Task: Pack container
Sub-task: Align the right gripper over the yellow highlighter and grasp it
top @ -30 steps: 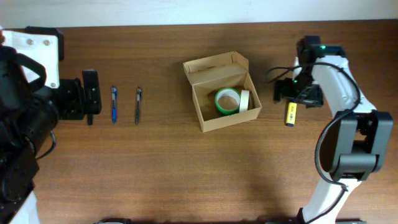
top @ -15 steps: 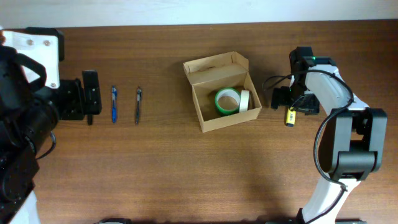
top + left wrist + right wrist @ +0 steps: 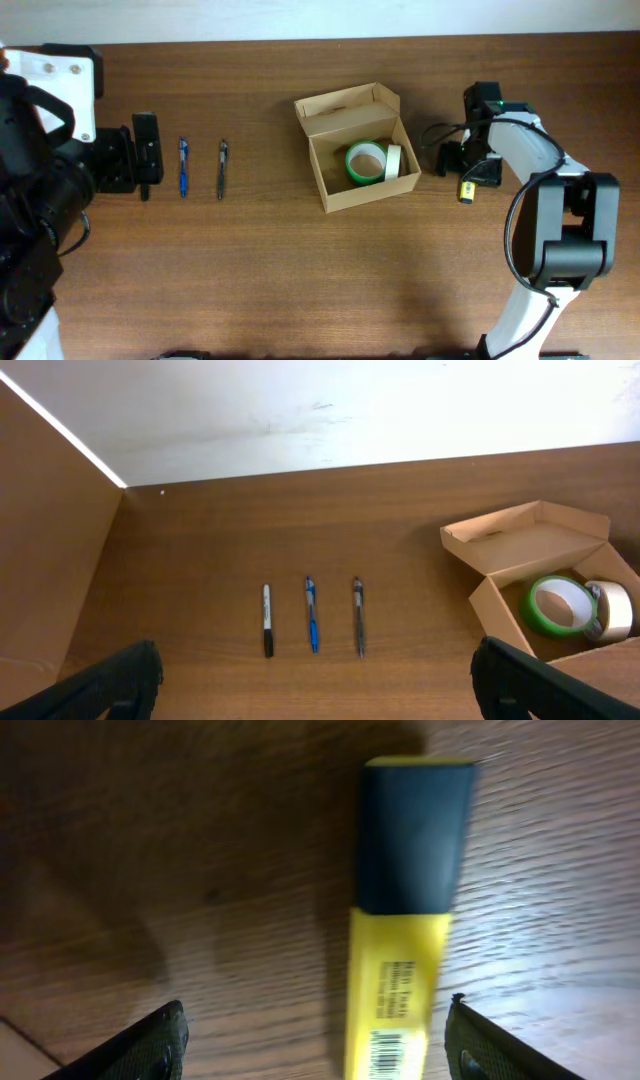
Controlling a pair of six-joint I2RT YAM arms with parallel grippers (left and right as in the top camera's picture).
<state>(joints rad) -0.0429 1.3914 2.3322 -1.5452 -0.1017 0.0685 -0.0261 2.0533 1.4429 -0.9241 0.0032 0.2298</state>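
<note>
The container is an open cardboard box mid-table with its flap lid folded back. A green tape roll and a white tape roll stand inside; both also show in the left wrist view, the container at right. My right gripper hangs open low over a yellow highlighter with a dark cap. The highlighter lies between the fingers, nearer the right one, with gaps on both sides. From overhead, the right gripper is right of the box, over the highlighter. My left gripper is open and holds nothing.
A black-and-white marker, a blue pen and a grey pen lie in a row left of the box. From overhead, the blue pen and grey pen lie beside the left gripper.
My right gripper has shifted left and come down over the highlighter, its jaws narrowing a little. The left arm, the pens and the box have not moved.
</note>
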